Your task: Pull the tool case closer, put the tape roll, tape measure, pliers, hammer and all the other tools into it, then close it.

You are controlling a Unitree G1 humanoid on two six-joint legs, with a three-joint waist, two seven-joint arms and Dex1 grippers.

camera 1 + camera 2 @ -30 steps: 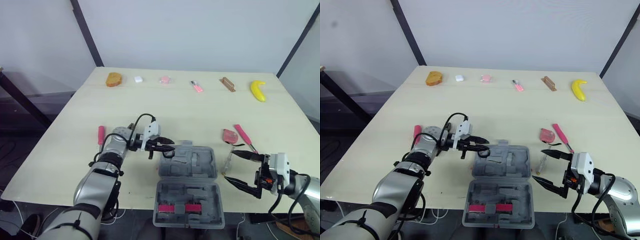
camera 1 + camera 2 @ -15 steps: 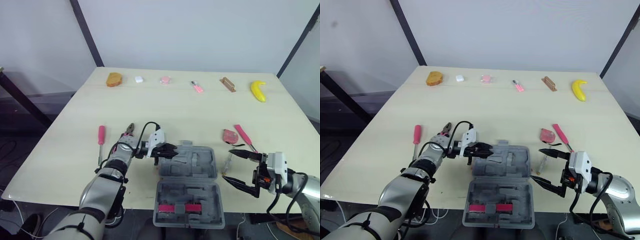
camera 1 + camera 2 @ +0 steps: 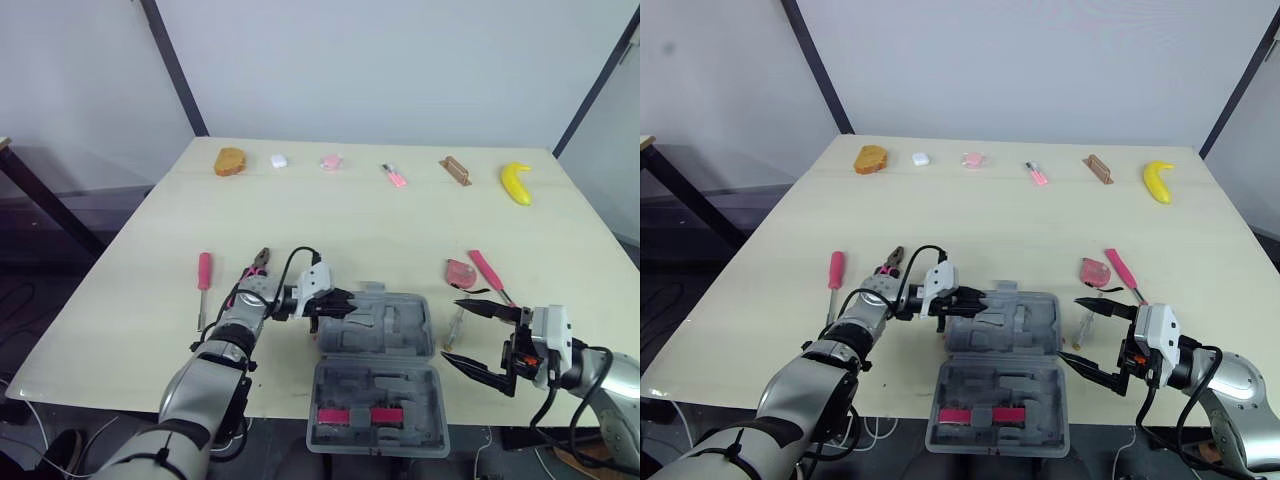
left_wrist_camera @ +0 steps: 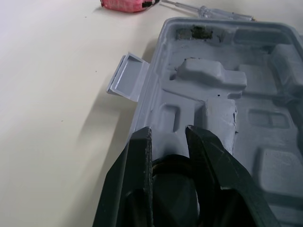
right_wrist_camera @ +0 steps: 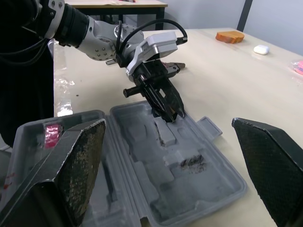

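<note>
Left arm reaches forward, low over the bench (image 3: 400, 230), left fingers (image 3: 340, 302) pinching the black tape roll (image 4: 173, 165) right at the open tool case's (image 3: 400, 345) left rim (tips angled down into it). Right fingers (image 3: 485, 309) spread wide, case just beside them.

Bare middle, crowded flanks around the tool case (image 3: 385, 330)
The left gripper (image 3: 340, 302) hangs over the case's left rim, with pliers (image 3: 255, 270) and a red screwdriver (image 3: 203, 275) lying further left. On the right, the wide-spread right gripper (image 3: 452, 330), a clear screwdriver (image 3: 458, 322) and the tape measure (image 3: 460, 272) crowd the gap. Beyond the case the table (image 3: 380, 220) lies bare up to the far row of small items (image 3: 391, 174).
</note>
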